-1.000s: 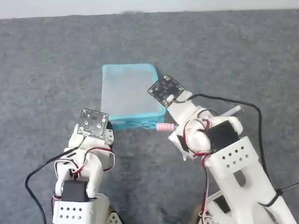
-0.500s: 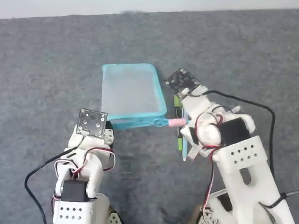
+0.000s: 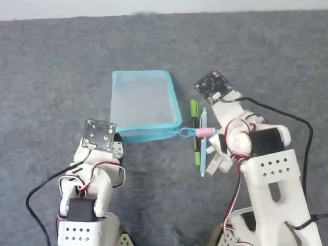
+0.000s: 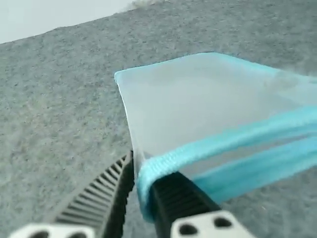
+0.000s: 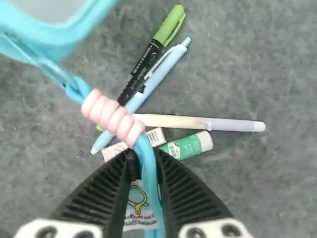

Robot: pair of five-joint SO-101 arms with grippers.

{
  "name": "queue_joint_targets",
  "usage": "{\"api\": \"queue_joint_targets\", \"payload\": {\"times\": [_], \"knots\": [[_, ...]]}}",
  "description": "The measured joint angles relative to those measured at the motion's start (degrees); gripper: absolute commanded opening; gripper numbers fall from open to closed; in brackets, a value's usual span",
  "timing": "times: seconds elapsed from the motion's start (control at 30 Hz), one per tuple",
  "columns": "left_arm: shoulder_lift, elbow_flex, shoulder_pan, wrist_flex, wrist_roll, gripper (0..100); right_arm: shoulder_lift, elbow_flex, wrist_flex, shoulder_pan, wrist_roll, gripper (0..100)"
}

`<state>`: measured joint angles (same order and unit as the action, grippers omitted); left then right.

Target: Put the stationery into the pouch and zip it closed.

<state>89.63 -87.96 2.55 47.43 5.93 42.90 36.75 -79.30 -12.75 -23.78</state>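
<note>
A translucent pouch (image 3: 143, 105) with turquoise edging rests on the grey mat with its near edge held up. My left gripper (image 4: 140, 191) is shut on the pouch's near-left corner (image 4: 148, 173). My right gripper (image 5: 144, 166) is shut on the turquoise zipper pull cord (image 5: 148, 163), just behind its pink bead (image 5: 113, 118); the pink bead (image 3: 204, 131) sits right of the pouch. Loose stationery lies under the cord: a green-capped marker (image 5: 148, 47), a light blue pen (image 5: 148, 87), a white pen (image 5: 198, 122) and a green glue stick (image 5: 185, 145). The marker (image 3: 194, 127) and blue pen (image 3: 203, 140) lie beside the pouch.
Grey felt mat (image 3: 52, 68) covers the table, with open room on the left, right and behind the pouch. A pale wall edge (image 3: 159, 2) runs along the back. Cables (image 3: 283, 118) hang from the right arm.
My right gripper has drawn the zipper pull rightward, away from the pouch, uncovering the marker and blue pen. The left arm has stayed still on the pouch corner.
</note>
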Motion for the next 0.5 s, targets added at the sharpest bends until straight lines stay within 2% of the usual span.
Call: {"api": "queue_joint_targets", "payload": {"times": [0.1,0.23,0.4,0.5], "knots": [[0.0,0.0,0.2,0.0,0.0,1,0.0,0.0,0.0,-0.1,0.0,0.6],[0.0,0.0,0.5,0.0,0.0,1,0.0,0.0,-1.1,-3.6,0.0,2.8],[0.0,0.0,1.1,0.0,0.0,1,2.2,0.1,-6.9,-14.4,0.6,18.2],[0.0,0.0,-0.2,0.0,0.0,1,6.9,0.0,-9.3,-21.8,1.8,21.4]]}}
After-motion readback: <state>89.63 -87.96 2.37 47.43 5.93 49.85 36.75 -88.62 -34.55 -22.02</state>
